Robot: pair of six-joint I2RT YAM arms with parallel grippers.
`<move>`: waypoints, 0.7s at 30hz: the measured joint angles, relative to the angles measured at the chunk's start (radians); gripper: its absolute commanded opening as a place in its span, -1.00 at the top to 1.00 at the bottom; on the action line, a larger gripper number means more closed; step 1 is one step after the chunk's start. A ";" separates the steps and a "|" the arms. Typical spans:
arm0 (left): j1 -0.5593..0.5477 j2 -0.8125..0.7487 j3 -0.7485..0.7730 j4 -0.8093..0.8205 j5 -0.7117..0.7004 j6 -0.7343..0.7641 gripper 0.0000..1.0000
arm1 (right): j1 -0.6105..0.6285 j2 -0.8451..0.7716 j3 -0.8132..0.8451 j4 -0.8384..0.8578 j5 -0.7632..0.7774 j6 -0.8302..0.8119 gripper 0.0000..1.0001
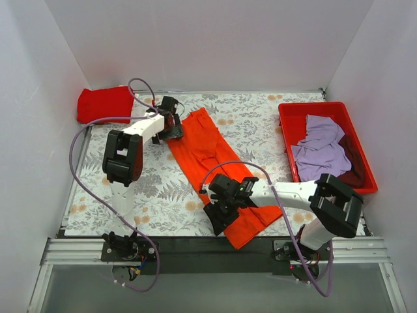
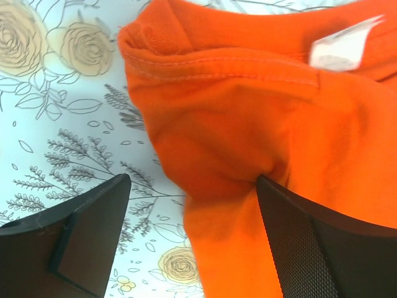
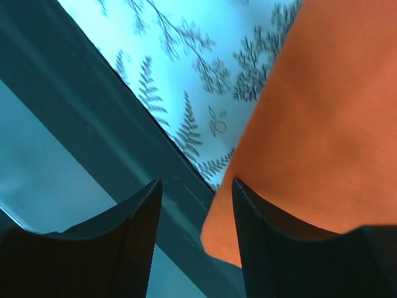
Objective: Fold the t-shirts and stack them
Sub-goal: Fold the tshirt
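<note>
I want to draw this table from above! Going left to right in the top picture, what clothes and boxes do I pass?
red t-shirt → orange t-shirt → red bin

The orange t-shirt [image 2: 248, 124] is soft, matt knit cloth with stitched seams; the bench [image 1: 254, 124] has a smooth floral-printed cover; the red bin [image 1: 313, 104] is glossy plastic.

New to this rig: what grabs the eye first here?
A bright orange cloth t-shirt lies diagonally across the flowered table, the left pincer at its far end and the right pincer at its near end. At right, a rigid red plastic bin holds a crumpled pale lavender t-shirt.
</note>
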 measured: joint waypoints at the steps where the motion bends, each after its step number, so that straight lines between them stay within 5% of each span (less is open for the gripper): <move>1: -0.006 -0.003 0.000 0.006 -0.005 0.011 -0.64 | 0.003 0.010 0.021 -0.014 -0.002 0.000 -0.11; 7: -0.012 -0.132 -0.098 0.031 -0.038 0.004 -0.57 | -0.010 0.016 0.140 -0.093 0.082 -0.020 0.03; 14: -0.050 -0.371 -0.212 0.057 0.000 -0.122 -0.21 | -0.024 0.000 0.127 -0.155 0.164 -0.057 0.31; 21: -0.183 -0.265 -0.219 0.107 0.036 -0.200 -0.20 | -0.024 -0.002 0.071 -0.185 0.186 -0.078 0.33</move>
